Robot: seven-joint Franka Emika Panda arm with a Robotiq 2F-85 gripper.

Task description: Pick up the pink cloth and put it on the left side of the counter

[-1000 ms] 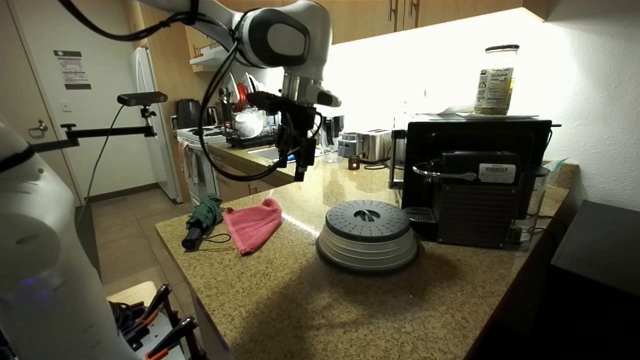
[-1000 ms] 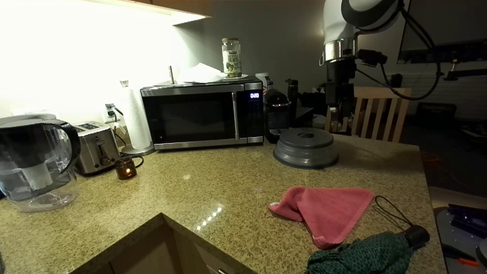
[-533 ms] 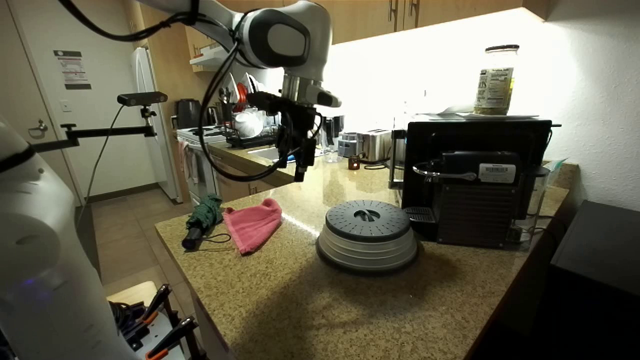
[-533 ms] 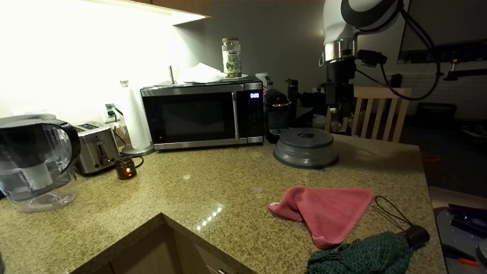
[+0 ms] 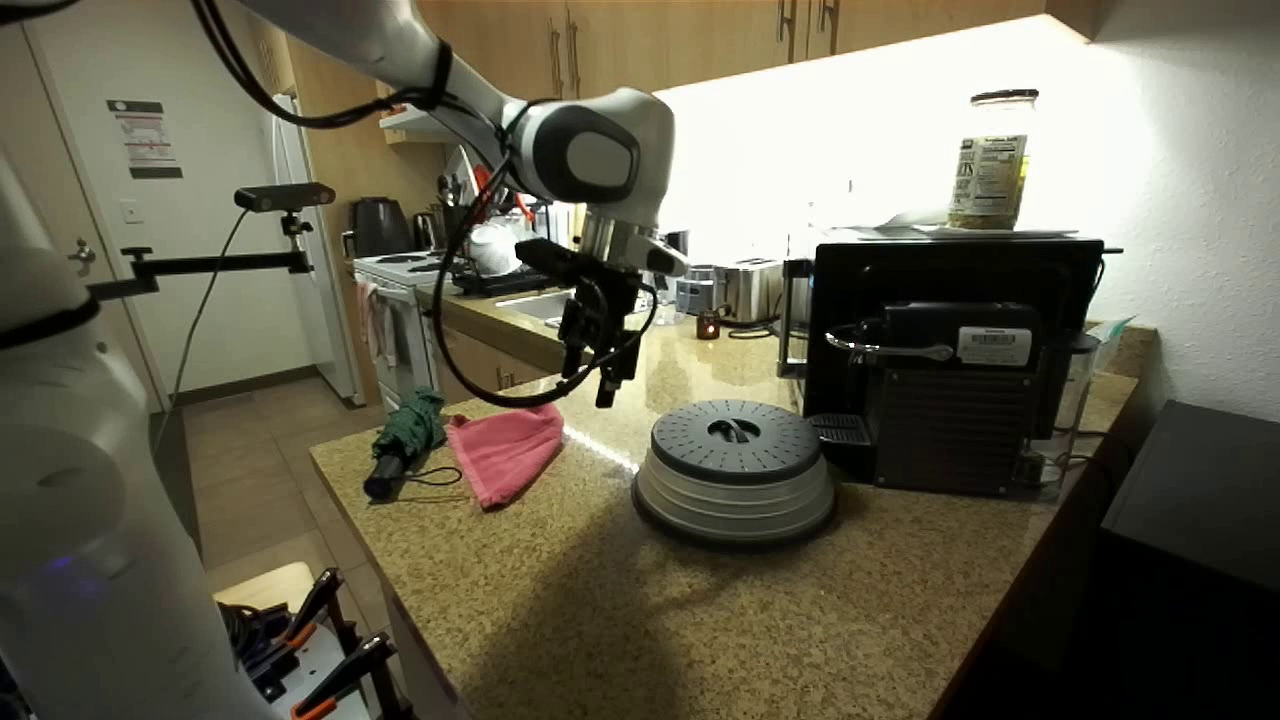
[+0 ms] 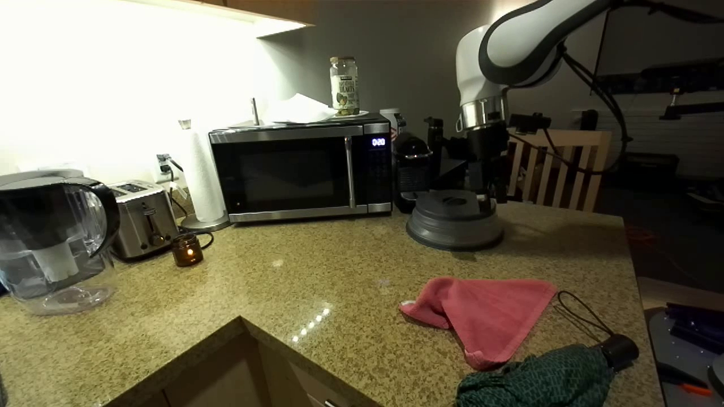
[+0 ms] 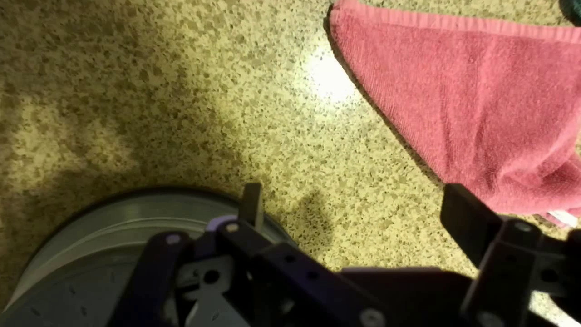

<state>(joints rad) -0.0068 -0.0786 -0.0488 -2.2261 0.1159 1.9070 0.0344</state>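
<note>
Nearest in an exterior view, on the speckled surface [image 6: 339, 282], a furled green umbrella [image 6: 537, 379]; just beyond it, the pink cloth [image 6: 492, 311], flat except for a bunched corner. Then a round grey cover [image 6: 452, 229] with ribbed sides. Close to the cover, raised above the surface and apart from the pink cloth, the end effector [image 7: 353, 202], with fingers [image 7: 467, 222] spread wide in the wrist view. Beyond, a black coffee machine [image 6: 412, 175] beside a microwave [image 6: 294, 175], with a jar [image 6: 345, 87] on top; past the surface, a wooden chair [image 6: 598, 152]
</note>
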